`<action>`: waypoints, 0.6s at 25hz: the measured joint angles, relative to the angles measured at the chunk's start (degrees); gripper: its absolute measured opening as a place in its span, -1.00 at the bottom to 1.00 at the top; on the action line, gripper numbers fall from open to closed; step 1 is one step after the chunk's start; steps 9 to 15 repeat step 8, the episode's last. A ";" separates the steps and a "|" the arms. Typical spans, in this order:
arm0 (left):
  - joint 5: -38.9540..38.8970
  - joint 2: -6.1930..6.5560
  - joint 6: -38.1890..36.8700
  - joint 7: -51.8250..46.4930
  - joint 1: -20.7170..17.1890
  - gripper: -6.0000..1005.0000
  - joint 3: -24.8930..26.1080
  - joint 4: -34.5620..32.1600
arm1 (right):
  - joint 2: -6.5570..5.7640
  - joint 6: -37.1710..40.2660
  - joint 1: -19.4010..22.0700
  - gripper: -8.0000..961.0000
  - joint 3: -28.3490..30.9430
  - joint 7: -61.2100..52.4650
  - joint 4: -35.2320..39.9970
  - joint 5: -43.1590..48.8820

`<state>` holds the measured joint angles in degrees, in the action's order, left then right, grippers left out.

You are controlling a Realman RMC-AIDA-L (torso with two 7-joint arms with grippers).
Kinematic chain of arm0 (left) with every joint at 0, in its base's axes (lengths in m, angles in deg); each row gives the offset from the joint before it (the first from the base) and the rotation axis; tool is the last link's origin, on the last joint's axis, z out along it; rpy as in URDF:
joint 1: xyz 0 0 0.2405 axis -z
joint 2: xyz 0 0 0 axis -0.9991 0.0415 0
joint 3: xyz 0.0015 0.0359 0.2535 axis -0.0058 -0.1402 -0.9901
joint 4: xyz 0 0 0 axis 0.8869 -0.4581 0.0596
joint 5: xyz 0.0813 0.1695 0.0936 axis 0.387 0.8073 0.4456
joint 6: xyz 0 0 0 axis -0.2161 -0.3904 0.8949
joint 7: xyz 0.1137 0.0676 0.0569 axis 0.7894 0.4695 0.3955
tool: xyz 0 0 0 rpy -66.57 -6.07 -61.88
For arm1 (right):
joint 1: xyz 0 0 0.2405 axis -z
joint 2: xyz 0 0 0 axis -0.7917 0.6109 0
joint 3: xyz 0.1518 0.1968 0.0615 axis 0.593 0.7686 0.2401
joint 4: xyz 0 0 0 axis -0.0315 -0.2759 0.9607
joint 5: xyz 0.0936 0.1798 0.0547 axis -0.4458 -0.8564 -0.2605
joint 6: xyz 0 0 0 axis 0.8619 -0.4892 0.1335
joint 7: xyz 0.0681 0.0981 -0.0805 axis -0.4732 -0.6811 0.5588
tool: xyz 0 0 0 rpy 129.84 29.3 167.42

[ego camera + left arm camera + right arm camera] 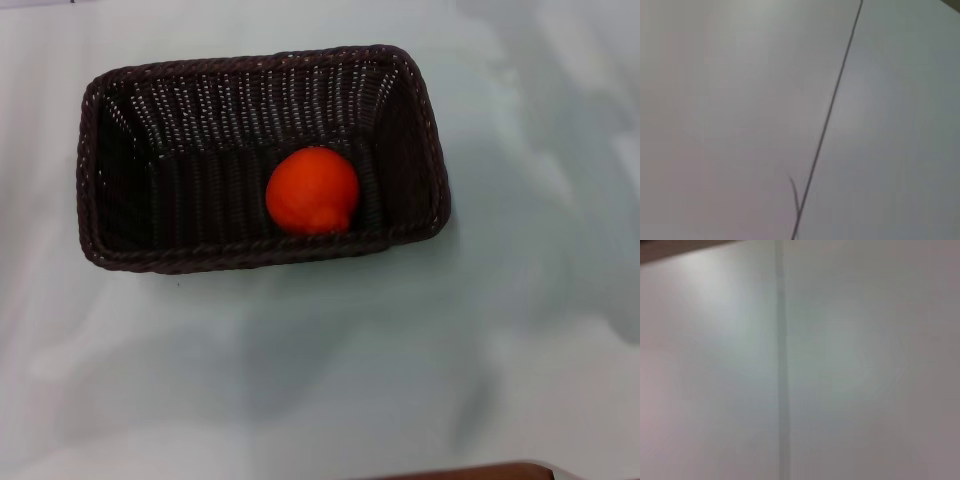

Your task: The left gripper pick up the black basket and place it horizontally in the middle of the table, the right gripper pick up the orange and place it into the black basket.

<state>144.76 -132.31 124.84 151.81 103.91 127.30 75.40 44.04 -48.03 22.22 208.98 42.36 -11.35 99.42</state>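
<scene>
The black basket (150,150), dark woven wicker with a braided rim, lies lengthwise across the middle of the white table (330,370) in the head view. The orange (311,190) rests inside the basket, on its floor near the front wall and right of centre. Neither gripper shows in the head view. The left wrist view shows only a plain pale surface with a thin dark seam line across it. The right wrist view shows only a plain pale surface with a faint seam.
A brown edge (470,470) shows at the bottom of the head view. A dark strip (670,250) shows at a corner of the right wrist view. White table surface surrounds the basket on all sides.
</scene>
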 joint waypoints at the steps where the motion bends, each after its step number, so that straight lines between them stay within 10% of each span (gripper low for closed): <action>1: -0.01 0.01 0.10 0.17 -0.05 0.04 0.29 -0.33 | 0.00 0.28 0.45 0.97 0.01 0.36 0.17 -1.44; 15: -0.88 -0.03 0.21 3.07 -0.27 0.04 0.93 -2.14 | -0.17 2.60 2.62 0.97 0.11 0.37 0.36 -7.37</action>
